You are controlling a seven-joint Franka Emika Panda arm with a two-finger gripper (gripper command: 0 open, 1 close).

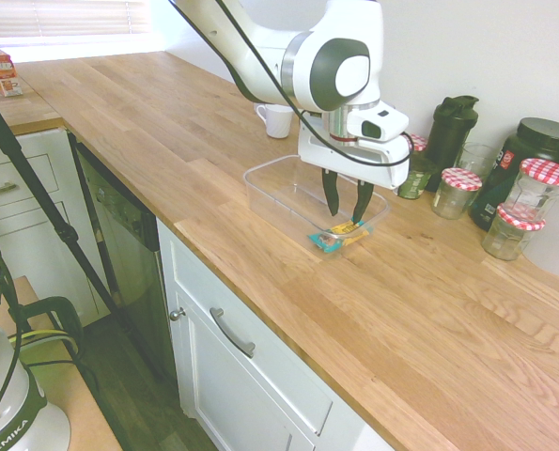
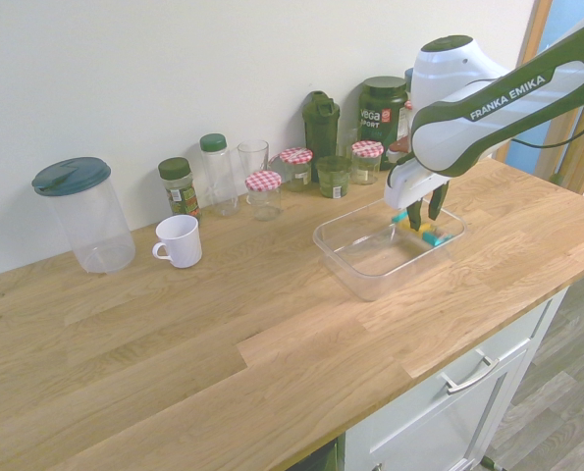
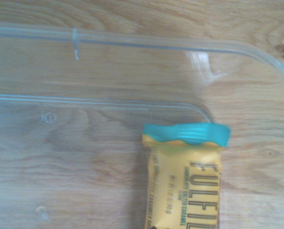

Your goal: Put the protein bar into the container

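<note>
One bar [image 3: 184, 183]: yellow, teal ends, print "FULFIL", "SALTED CARAMEL"; lies in tub [image 1: 270, 188] at its 5 o'clock corner in first exterior view
Gripper [image 1: 347, 218]: jaws slightly apart astride bar; grip unclear
Arm: "FRANKA EMIKA"
Dark canister [image 2: 382, 106], 12 o'clock: "vega SPORT"

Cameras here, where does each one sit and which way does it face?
First exterior view: high, off the counter's cabinet side, looking down at the clear rectangular plastic container; white arm and gripper show.
Second exterior view: also the cabinet side, from the other end, facing the wall; arm enters from the right.
Wrist view: close above the yellow, teal-ended protein bar; no arm visible.
Shared: both exterior views show container, bar, white mug.
</note>
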